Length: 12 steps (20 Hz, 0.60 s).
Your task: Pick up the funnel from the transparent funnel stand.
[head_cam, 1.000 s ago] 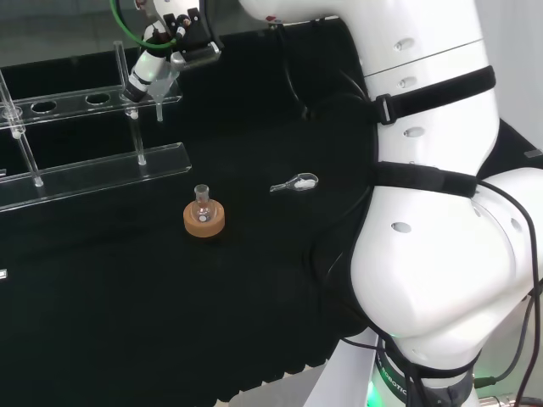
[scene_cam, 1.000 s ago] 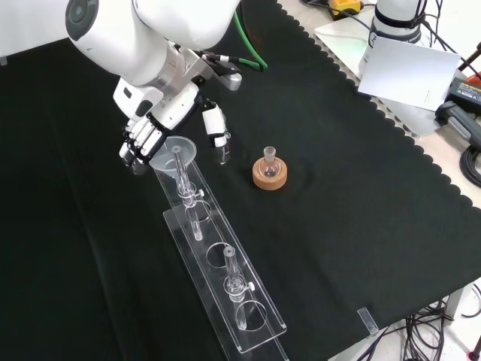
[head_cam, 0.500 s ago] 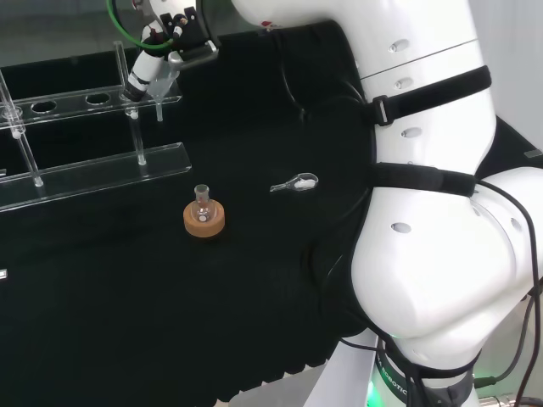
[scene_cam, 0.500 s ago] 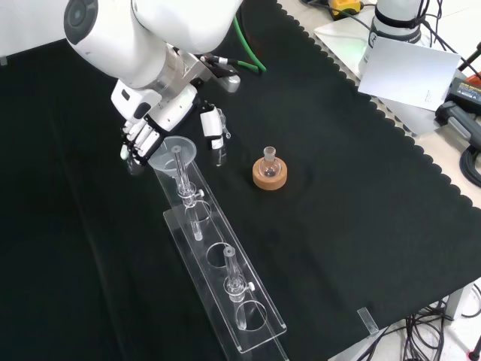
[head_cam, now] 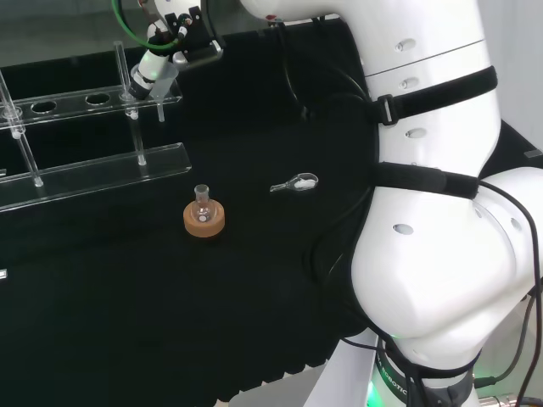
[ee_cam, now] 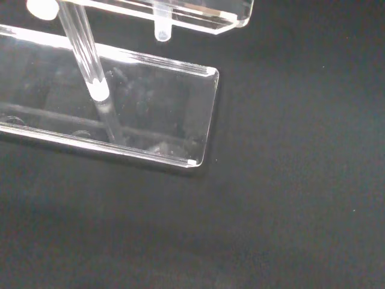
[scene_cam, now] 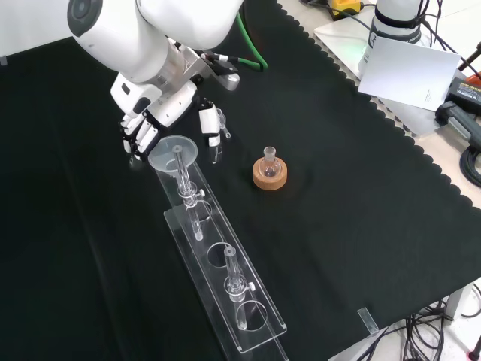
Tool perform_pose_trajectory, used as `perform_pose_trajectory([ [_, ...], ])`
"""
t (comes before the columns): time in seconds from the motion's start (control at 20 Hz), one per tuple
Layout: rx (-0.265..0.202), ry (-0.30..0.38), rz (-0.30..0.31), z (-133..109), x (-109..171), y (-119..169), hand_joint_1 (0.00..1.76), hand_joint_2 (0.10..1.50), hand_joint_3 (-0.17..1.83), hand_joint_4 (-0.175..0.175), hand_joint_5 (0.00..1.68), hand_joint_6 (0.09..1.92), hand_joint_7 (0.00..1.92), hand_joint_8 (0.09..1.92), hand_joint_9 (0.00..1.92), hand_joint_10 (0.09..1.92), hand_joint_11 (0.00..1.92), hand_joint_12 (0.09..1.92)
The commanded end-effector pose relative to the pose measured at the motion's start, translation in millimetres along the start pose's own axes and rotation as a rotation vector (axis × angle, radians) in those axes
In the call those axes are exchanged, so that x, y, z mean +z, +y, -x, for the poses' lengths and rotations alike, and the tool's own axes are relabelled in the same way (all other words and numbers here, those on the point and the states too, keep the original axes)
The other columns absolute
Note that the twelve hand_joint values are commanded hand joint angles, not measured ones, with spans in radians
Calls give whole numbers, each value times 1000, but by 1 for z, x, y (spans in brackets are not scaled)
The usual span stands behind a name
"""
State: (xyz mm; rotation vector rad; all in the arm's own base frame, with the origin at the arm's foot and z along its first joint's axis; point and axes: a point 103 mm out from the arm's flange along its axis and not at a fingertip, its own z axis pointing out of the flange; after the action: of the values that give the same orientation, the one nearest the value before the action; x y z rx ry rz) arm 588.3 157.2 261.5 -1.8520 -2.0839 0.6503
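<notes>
Front view recorded the funnel [scene_cam: 172, 152] seated in the end hole of the transparent funnel stand [scene_cam: 222, 280], at the stand's end nearest the arm, its stem hanging down through the top plate. Hand [scene_cam: 154, 120] was positioned at that same end of the stand, its curled fingers [scene_cam: 136, 138] just behind the funnel's rim and the thumb [scene_cam: 211, 129] apart on the other side; the funnel sat between them, and contact could not be confirmed. Nothing was seen gripped. A small flask [scene_cam: 270, 160] on its cork ring [scene_cam: 269, 174] stood on the black cloth [scene_cam: 338, 195] well clear of the stand, on its side toward the thumb
</notes>
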Motion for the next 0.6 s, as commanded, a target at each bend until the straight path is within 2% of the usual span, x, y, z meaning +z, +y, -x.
perform_pose_trajectory([
  [0.05,9,-45,28,-4,2,-1,601,720,17,12,341,87,478,567,70,833,0,1224],
  [0.25,17,-40,51,-5,0,-2,634,729,26,18,447,87,620,541,191,820,0,1249],
  [0.45,30,-31,80,-5,-2,-4,696,739,56,21,653,87,863,562,459,719,0,1346],
  [0.55,39,-20,112,-2,-5,-6,733,740,90,23,758,192,970,647,632,605,0,1395],
  [0.6,41,-24,120,0,-7,-8,753,735,123,25,779,318,1010,720,724,532,0,1419],
])
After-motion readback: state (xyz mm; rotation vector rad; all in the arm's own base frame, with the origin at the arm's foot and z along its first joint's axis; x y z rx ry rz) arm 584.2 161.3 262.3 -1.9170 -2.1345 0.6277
